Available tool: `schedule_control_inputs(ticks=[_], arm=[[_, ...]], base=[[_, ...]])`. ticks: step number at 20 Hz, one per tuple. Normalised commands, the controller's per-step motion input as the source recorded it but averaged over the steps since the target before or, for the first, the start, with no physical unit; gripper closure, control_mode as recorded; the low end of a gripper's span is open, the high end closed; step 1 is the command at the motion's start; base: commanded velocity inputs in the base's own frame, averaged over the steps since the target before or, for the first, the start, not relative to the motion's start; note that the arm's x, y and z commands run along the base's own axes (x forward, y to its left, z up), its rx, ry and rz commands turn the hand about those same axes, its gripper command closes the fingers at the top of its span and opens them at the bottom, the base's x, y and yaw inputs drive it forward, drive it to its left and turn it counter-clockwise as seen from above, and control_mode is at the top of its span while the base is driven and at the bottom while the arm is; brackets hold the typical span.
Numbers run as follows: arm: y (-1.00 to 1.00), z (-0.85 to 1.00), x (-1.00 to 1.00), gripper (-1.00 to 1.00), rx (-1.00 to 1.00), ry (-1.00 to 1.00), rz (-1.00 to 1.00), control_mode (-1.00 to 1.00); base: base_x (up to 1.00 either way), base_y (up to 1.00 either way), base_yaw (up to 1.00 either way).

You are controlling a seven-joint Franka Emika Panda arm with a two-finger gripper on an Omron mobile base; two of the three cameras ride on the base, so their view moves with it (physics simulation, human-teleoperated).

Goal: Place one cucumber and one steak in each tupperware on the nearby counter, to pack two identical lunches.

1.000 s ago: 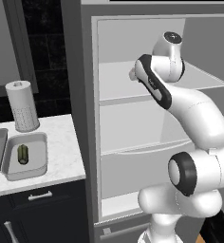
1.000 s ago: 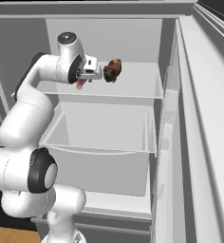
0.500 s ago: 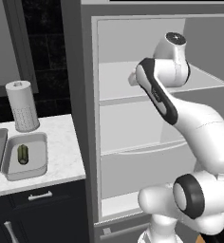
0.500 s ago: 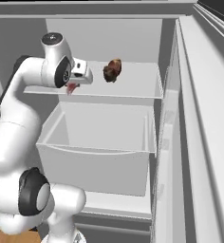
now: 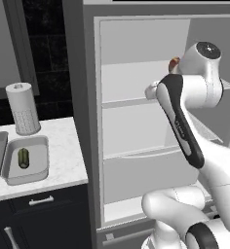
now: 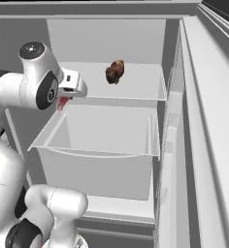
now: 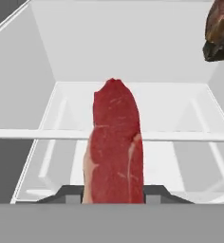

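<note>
Red steak [image 7: 115, 147] sits clamped in my gripper [image 7: 114, 192] at the fridge shelf [image 6: 136, 89], one green cucumber [image 5: 23, 158] lies in a tupperware [image 5: 39, 171], so most packing remains.

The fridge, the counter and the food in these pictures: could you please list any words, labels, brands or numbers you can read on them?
None can be read.
The red steak held in the shut gripper, the brown steak, the cucumber, its tupperware and the paper towel roll are all bare of print.
</note>
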Motion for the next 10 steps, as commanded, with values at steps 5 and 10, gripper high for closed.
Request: schedule_control_inputs(ticks=[5, 10], arm=[[-0.1, -0.06, -1.0, 1.0, 0.0, -0.01, 0.0, -1.0], [0.0, -0.26, -1.0, 1.0, -0.02, -0.07, 0.0, -1.0]], base=[[0.0, 0.0, 0.0], [0.0, 0.0, 0.0]])
